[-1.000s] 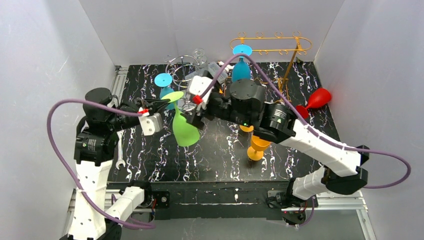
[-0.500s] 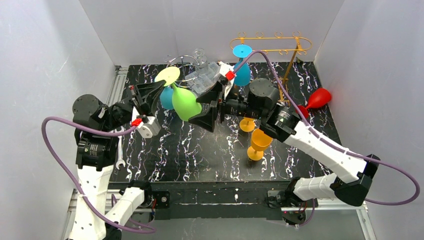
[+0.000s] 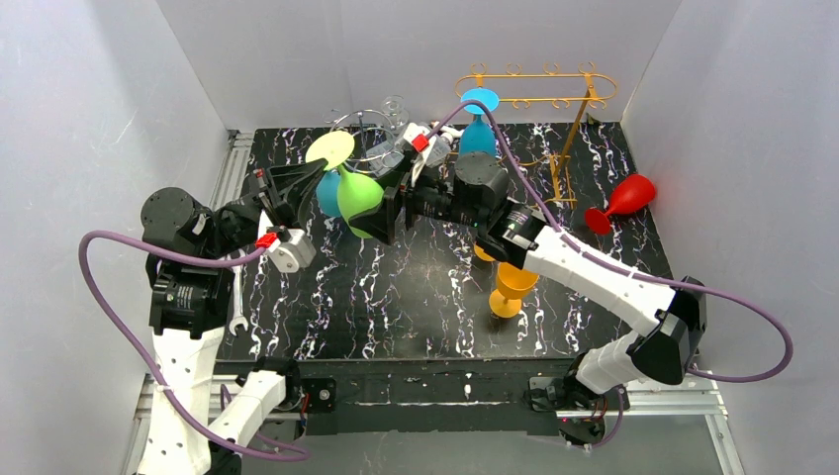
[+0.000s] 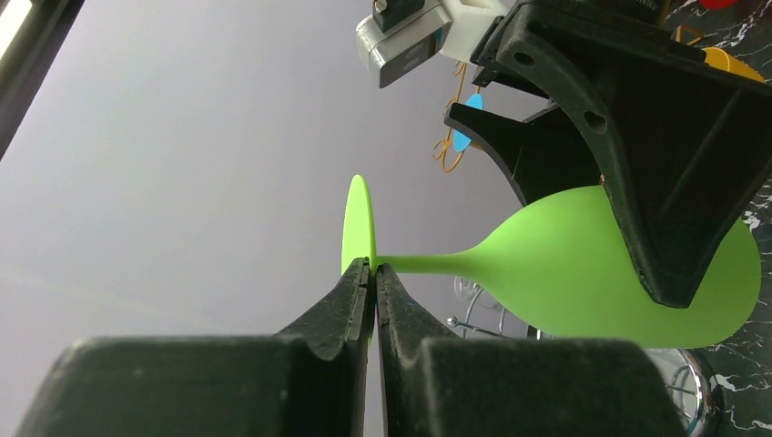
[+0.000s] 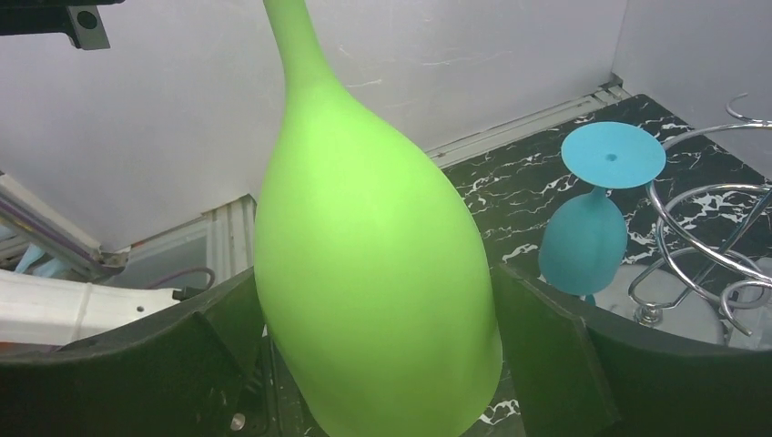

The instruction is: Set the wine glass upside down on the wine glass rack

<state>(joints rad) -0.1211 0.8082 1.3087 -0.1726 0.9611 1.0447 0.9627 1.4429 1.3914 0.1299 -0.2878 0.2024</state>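
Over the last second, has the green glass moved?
Yes. The green glass moved up-frame, lifted higher; its foot now overlaps the standing blue glass.

The wine glass point(image 3: 358, 198) is lime green, the rack point(image 3: 535, 75) at the far right gold, the table point(image 3: 416, 297) black veined white, beside a blue glass point(image 3: 478, 137), an orange glass point(image 3: 512, 287) and a red glass point(image 3: 623, 198).

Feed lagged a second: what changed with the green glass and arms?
The green wine glass moved up, away from the table, carried by the left arm: left end effector shut on its stem by the foot, right end effector still around the bowl. Orange glass, red glass and rack stayed put.
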